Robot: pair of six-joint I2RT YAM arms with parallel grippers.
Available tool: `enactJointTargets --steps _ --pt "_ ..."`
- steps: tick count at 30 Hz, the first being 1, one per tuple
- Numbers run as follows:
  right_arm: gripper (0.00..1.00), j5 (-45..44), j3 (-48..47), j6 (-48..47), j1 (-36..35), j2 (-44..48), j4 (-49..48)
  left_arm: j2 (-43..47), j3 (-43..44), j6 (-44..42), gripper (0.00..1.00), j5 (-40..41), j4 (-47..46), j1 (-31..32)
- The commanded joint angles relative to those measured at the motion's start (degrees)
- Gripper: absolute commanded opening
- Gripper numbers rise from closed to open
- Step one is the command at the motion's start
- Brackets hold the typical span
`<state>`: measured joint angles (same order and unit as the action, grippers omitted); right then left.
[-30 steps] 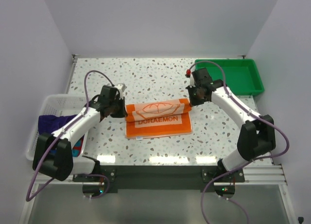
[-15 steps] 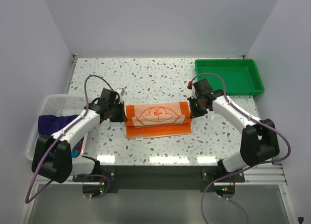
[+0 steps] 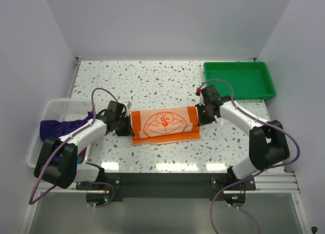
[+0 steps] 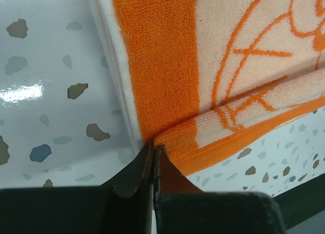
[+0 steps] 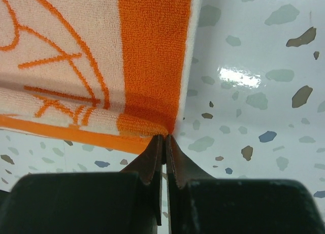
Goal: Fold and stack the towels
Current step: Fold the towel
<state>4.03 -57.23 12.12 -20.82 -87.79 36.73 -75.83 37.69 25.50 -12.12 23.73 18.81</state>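
pinching corners of the orange towel [image 3: 163, 123], the left gripper [image 3: 123, 126] and right gripper [image 3: 199, 115] have drawn its flap lower in frame, nearly finishing this fold.

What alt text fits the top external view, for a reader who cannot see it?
The left end effector and right end effector are shut on opposite ends of an orange-and-white towel with a cartoon face. A green tray sits far right; a white basket with a purple towel sits left.

White arms [image 3: 81, 134], purple cables [image 3: 101, 92] — left pincer [image 4: 152, 147] and right pincer [image 5: 165, 140] dark
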Motion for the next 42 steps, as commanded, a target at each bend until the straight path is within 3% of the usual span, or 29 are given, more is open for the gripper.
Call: enactJointTargets --steps 1,11,22,42 --pt "0.0 -5.1 0.2 0.2 1.5 -0.1 -0.3 -0.5 -1.0 0.2 0.0 3.1 0.5 -0.4" --pt "0.0 -4.3 2.8 1.1 1.6 -3.1 -2.6 -7.1 0.4 0.3 0.0 6.3 -0.9 -0.3" --pt "0.0 -4.2 0.6 1.9 2.0 -7.3 -5.0 -15.0 12.0 -1.9 0.0 11.9 2.8 -0.9" --pt "0.0 -5.4 -0.8 1.4 1.9 6.3 2.1 -3.3 14.6 -4.1 0.0 14.6 9.1 -0.8"
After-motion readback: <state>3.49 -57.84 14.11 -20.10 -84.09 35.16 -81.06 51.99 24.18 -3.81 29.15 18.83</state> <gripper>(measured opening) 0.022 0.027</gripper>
